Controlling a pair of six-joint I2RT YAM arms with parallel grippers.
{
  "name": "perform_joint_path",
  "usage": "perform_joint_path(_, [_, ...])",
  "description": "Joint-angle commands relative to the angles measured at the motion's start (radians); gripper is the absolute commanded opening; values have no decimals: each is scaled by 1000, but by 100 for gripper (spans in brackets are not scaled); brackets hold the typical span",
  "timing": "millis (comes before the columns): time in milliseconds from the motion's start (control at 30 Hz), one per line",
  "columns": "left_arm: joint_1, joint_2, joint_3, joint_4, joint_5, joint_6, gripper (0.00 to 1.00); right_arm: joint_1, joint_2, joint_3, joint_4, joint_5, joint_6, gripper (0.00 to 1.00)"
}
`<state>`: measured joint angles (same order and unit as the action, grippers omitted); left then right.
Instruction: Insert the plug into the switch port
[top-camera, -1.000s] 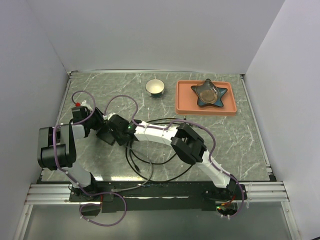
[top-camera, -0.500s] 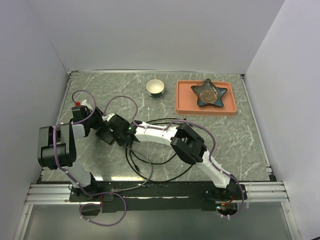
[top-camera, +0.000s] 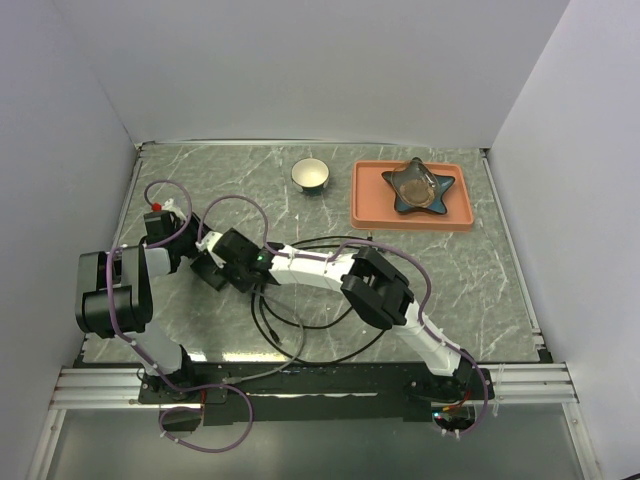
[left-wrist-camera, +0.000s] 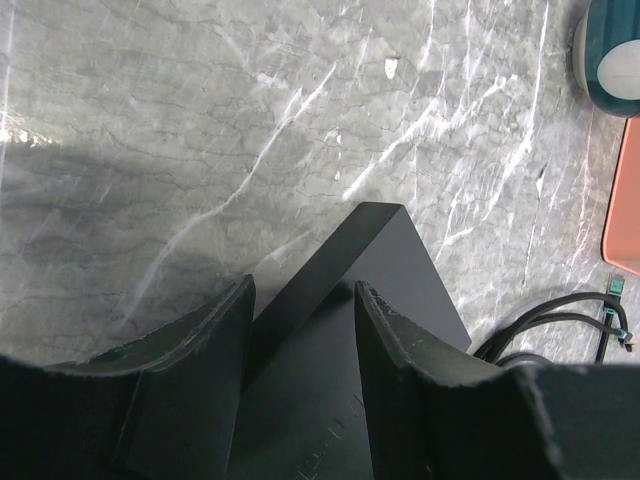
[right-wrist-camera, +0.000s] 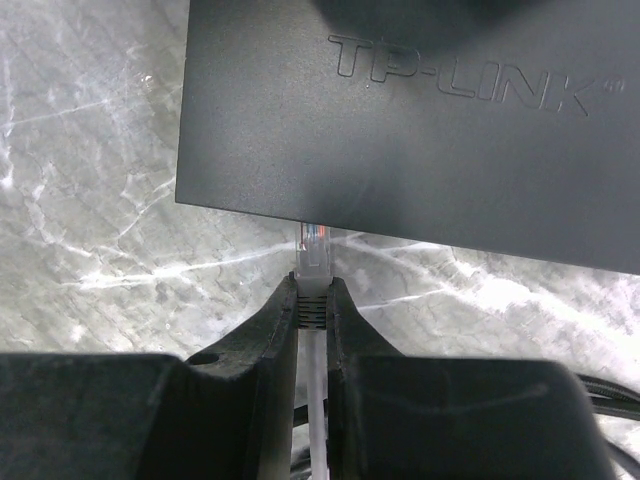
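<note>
Right jaws pinch plug (right-wrist-camera: 312, 258); left jaws, half-open, clamp switch (left-wrist-camera: 380, 270).

Free table (top-camera: 480, 290) rightward past cable loops (top-camera: 305, 326), tray (top-camera: 370, 207) behind

The left hand (top-camera: 188, 257) and right hand (top-camera: 221, 263) meet at a black switch (top-camera: 207, 272) on the worktop's (top-camera: 480, 270) left side; a black cable (top-camera: 335, 360) loops nearby; a white cup (top-camera: 311, 175) and an orange tray (top-camera: 368, 211) holding a star-shaped dish (top-camera: 418, 187) sit at the back.
</note>
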<state>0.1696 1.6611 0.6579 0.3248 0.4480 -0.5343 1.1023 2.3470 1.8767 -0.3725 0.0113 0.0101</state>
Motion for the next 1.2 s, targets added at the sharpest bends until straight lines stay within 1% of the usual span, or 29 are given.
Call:
perform_joint_path(0, [-36, 26, -11, -101, 87, -3, 50, -16, -46, 13, 179, 56, -13, 0])
perform_joint_path(33, [-38, 26, -11, -101, 86, -3, 50, -19, -42, 22, 172, 52, -12, 0])
perform_joint_path(67, [-38, 25, -11, -99, 86, -3, 50, -28, -37, 50, 161, 56, 29, 0])
perform_joint_path(100, [-38, 25, -11, -99, 87, -1, 50, -32, -22, 65, 130, 59, 37, 0])
perform_joint_path(200, [-38, 25, -11, -101, 87, -1, 50, -44, -5, 99, 110, 79, 50, 0])
perform_joint_path(333, [-39, 28, -7, -101, 90, -1, 50, -39, -25, 56, 161, 81, -1, 0])
perform_joint_path(367, [-41, 28, -7, -99, 90, -1, 50, -41, -23, 61, 161, 88, -40, 0])
perform_joint_path(433, [-39, 28, -7, -101, 89, -1, 50, -41, -8, 84, 143, 105, -48, 0])
perform_joint_path(500, [-42, 26, -9, -99, 89, 0, 50, -42, 11, 124, 107, 118, -33, 0])
perform_joint_path(633, [-41, 23, -11, -99, 87, -1, 50, -53, 20, 163, 63, 105, 75, 0])
perform_joint_path(767, [-42, 23, -12, -96, 89, -3, 50, -55, 5, 148, 73, 90, 154, 0])
perform_joint_path(867, [-44, 23, -12, -96, 89, -1, 50, -52, 9, 147, 92, 58, 180, 0])
perform_joint_path(1000, [-44, 25, -11, -96, 93, 0, 50, -50, 17, 153, 110, 49, 140, 0])
perform_joint_path(1167, [-47, 37, 2, -104, 98, 3, 50, -48, -8, 85, 159, 19, 64, 0])
